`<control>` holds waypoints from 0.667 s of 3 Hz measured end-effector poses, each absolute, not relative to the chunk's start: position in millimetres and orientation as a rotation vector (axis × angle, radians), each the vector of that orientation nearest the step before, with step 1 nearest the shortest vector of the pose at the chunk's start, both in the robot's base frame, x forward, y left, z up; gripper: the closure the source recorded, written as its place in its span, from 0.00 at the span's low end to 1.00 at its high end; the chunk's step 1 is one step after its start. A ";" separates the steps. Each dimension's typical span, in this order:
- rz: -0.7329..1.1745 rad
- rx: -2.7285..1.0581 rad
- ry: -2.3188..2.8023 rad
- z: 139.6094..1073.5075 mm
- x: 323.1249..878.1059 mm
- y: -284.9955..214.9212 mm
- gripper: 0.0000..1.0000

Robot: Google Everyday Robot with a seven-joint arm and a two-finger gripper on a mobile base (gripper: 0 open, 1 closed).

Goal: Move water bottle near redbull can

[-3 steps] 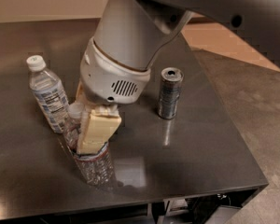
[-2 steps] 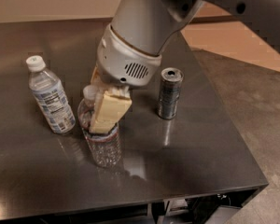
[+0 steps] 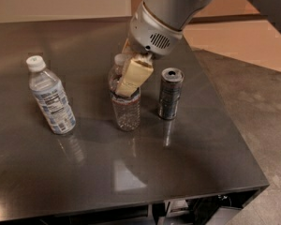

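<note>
The water bottle (image 3: 126, 110) is a small clear ribbed bottle with a white cap, standing upright near the middle of the dark table (image 3: 84, 172). My gripper (image 3: 131, 76) comes down from the upper right and is shut on the bottle's upper body; a cream finger (image 3: 133, 76) covers its label. The redbull can (image 3: 170, 93), slim and silver-and-blue with a silver top, stands just to the right of the bottle, a small gap apart.
A second clear bottle (image 3: 51, 97) with a large white-and-blue label stands at the left. The table's right edge (image 3: 234, 125) drops to a plain floor. The front edge runs along the bottom.
My gripper has carried the water bottle to the right and away from the labelled bottle, ending close beside the can. The can and the labelled bottle have not moved.
</note>
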State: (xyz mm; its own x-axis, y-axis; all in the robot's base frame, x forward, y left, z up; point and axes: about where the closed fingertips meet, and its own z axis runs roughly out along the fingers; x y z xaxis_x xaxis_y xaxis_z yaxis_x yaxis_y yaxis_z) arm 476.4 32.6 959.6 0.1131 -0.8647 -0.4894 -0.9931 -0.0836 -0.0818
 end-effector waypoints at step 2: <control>0.397 -1.886 1.922 953.3 523.1 -0.8 1.00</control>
